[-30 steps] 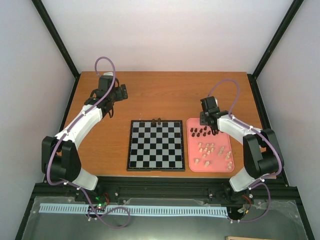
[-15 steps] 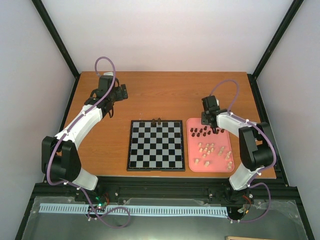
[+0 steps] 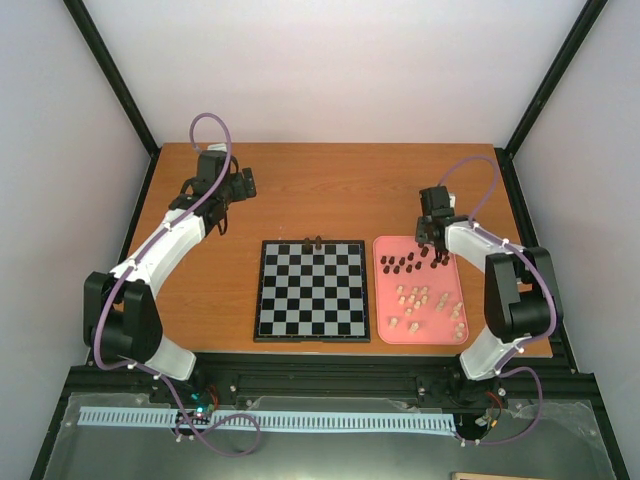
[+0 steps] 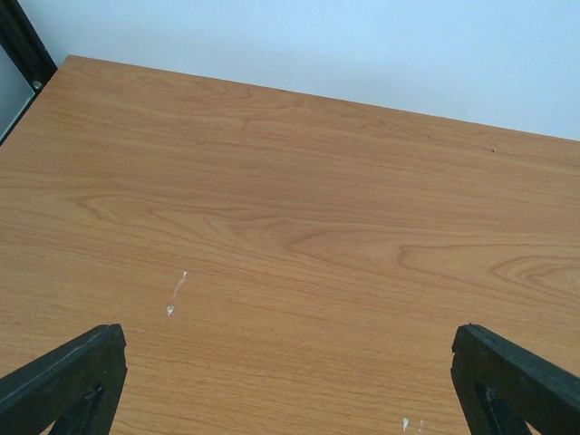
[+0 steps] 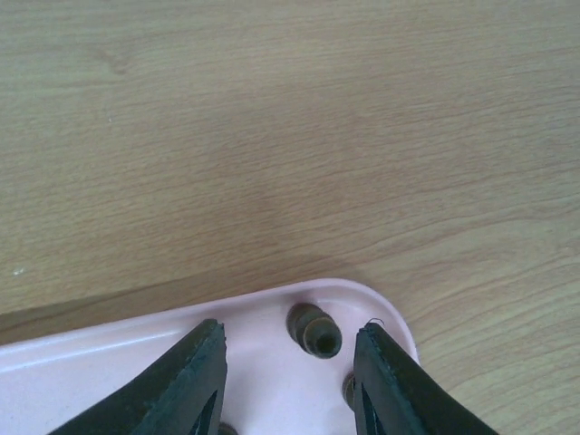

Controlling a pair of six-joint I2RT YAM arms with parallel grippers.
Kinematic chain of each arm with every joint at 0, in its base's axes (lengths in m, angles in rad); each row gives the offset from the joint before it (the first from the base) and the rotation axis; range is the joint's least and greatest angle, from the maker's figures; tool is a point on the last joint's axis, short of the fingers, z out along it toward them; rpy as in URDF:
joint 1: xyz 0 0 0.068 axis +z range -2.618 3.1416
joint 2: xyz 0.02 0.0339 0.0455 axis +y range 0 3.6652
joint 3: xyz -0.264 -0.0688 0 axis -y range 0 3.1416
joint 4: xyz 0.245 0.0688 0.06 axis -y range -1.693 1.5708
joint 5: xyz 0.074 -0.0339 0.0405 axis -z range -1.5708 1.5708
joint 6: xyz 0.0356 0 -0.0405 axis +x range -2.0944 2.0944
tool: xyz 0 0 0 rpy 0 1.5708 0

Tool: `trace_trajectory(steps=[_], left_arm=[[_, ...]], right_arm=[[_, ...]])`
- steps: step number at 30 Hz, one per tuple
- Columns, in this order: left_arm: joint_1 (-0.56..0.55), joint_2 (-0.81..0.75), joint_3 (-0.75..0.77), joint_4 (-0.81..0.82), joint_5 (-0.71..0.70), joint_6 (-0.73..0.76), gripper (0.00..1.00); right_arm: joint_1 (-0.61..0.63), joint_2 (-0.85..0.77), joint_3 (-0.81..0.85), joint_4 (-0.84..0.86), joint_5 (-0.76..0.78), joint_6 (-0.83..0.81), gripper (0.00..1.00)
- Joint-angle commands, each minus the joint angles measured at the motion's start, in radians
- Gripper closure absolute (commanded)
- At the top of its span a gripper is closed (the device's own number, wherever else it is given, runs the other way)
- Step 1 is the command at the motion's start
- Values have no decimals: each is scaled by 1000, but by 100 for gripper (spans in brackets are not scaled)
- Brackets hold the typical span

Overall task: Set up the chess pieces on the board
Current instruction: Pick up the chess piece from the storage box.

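Board (image 3: 312,290) has open table (image 3: 200,280) to its left, where the left gripper (image 3: 240,185) hangs spread wide. Two dark chess pieces (image 3: 312,241) stand on its far edge. The others fill the pink tray (image 3: 378,300), where the right gripper (image 5: 288,331) is half-open at the far corner.

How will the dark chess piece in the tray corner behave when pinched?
The dark piece is small with a rounded top, so it may tip or slip if pinched unevenly. Looks solid, likely rigid. The close pink tray rim may hinder grasping.
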Motion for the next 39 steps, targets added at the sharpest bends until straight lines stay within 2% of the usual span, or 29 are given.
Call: trace_trajectory(steps=[1,14,34,39], left_arm=[[-3,14,40,12,11,-10,0],[-3,10,42,9,11,-10,0],[-3,-8,29,12,6,-11,0],[-3,-3,30,13,9,-12,0]], right_arm=[[-12,-51,-12,45,25,25,61],[-61,28,12,59,-4,44,61],[-80,80,23,46,-57,46,70],[-80,79,22,46,-54,47,77]])
